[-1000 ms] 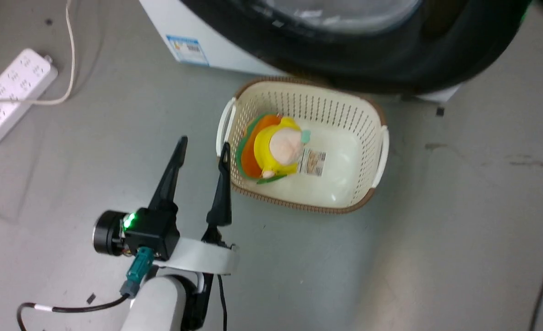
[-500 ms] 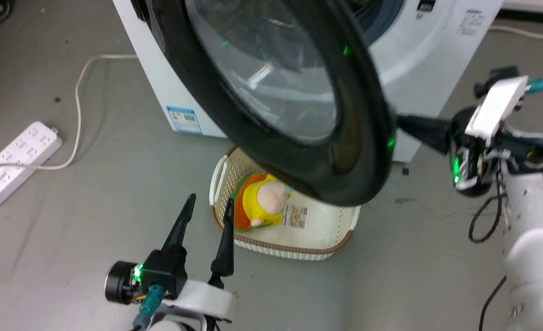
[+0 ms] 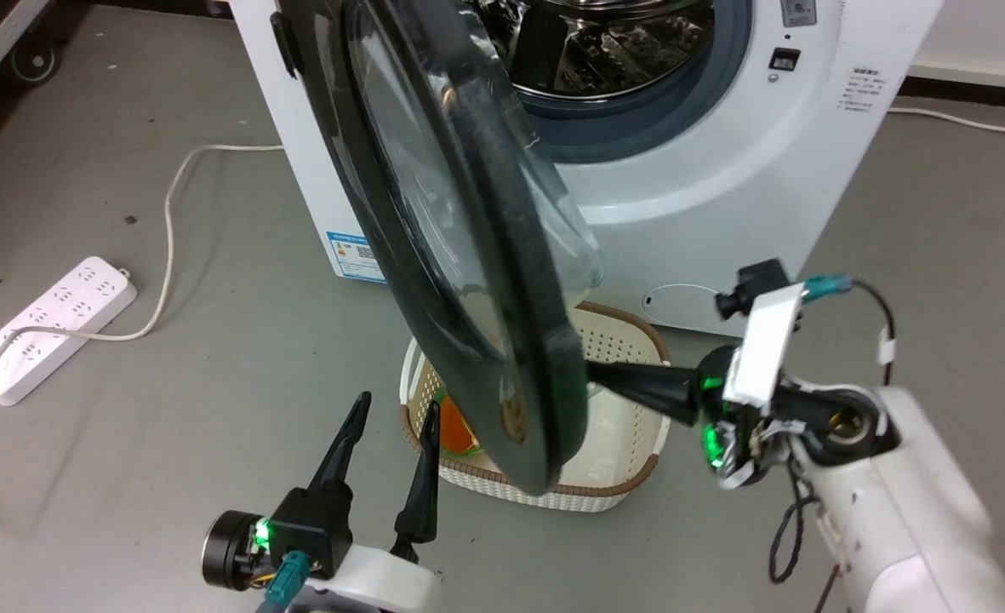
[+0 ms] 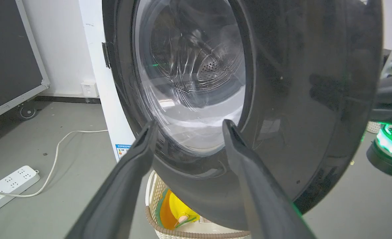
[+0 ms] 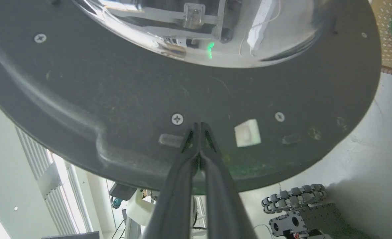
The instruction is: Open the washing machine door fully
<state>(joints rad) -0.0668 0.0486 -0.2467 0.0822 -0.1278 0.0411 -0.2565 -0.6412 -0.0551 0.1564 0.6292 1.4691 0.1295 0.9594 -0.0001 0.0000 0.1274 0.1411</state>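
**Push low on the inner face and follow the arc to the left**

From the head: note the washing machine door [image 3: 468, 255] swung out from the washing machine [image 3: 723, 170], almost edge-on, hinged at the left of the front, its lower rim hanging over a laundry basket [image 3: 621, 489] on the floor [image 3: 213, 383]. Note the right hand [image 3: 591, 375], fingers pressed together with nothing between them, tips against the door's inner side near the free edge. Judge the opening as partway, not full. Press leftward along the door's arc rather than in a straight line, to avoid sliding off (glossy plastic, likely slippery).

From the left wrist: see the left hand [image 4: 190, 123], fingers apart and empty, aimed at the door's outer face, near it but not touching as far as can be told. Draw it aside, or risk blocking the swing.

From the right wrist: see the closed tips resting on the door's dark inner face between a screw [image 5: 177, 119] and a white latch block [image 5: 246, 132], below the glass bowl [image 5: 199, 33]. Stay on the dark plastic, off the glass and clear of the block. Turn the wrist with the door, and ease off near the end of travel.
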